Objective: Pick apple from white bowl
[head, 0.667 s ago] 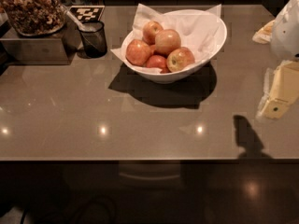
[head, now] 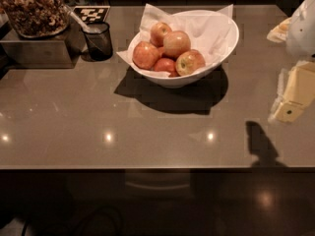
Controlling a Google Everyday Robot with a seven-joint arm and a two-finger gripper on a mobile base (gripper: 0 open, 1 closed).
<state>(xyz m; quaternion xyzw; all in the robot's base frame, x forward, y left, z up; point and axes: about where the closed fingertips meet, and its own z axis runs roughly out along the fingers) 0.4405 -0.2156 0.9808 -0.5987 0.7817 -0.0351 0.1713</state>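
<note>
Gripper, cream-coloured, hangs at the right edge of view, over the near right part of the glossy grey-brown countertop; whether it is apart or closed cannot be told; it holds nothing visible; its dark shadow lies on the surface just below and left of it. Well apart to the gripper's left and farther back: wide glossy white bowl, lined with white paper napkin, holding several apples; the largest round orange-pink apple sits high in the pile at the middle, touching its neighbours; an apple with a yellow-green stem patch lies just in front of it. Farther left still: small dark mesh cup; black-and-white checkered tag; clear container of brown snacks on a metal box. Counter shows small ceiling-light glints; dim, dark floor below its front edge.
</note>
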